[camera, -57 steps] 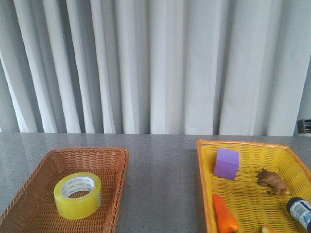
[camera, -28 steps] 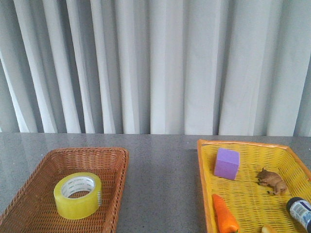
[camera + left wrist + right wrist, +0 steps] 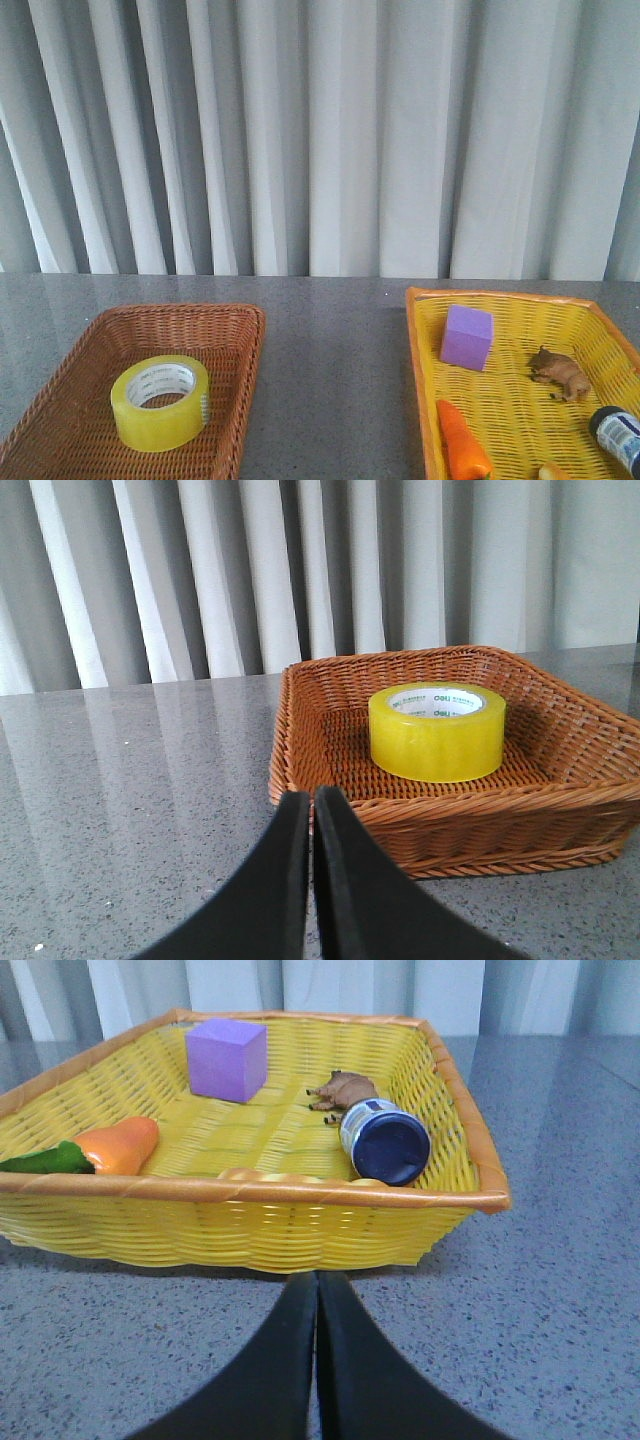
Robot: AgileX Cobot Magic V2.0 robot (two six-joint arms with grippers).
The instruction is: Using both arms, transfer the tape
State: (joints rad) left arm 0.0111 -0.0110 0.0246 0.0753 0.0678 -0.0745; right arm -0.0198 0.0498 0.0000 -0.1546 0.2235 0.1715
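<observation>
The tape (image 3: 160, 402), a wide yellow roll with a white printed core, lies flat in the brown wicker basket (image 3: 230, 330) at the left. It also shows in the left wrist view (image 3: 437, 730). My left gripper (image 3: 311, 798) is shut and empty, low over the table just outside the brown basket's (image 3: 300, 680) near rim. My right gripper (image 3: 317, 1280) is shut and empty, just in front of the yellow basket (image 3: 300, 1192). Neither arm shows in the front view.
The yellow basket (image 3: 420, 330) at the right holds a purple cube (image 3: 467, 337), a brown toy animal (image 3: 560, 373), an orange carrot (image 3: 462, 443) and a blue-capped bottle (image 3: 618, 434). Grey stone table (image 3: 335, 370) lies between the baskets. White curtains hang behind.
A small dark object at the right edge of the front view, seen earlier, is gone from view. The tape and baskets have not moved.
</observation>
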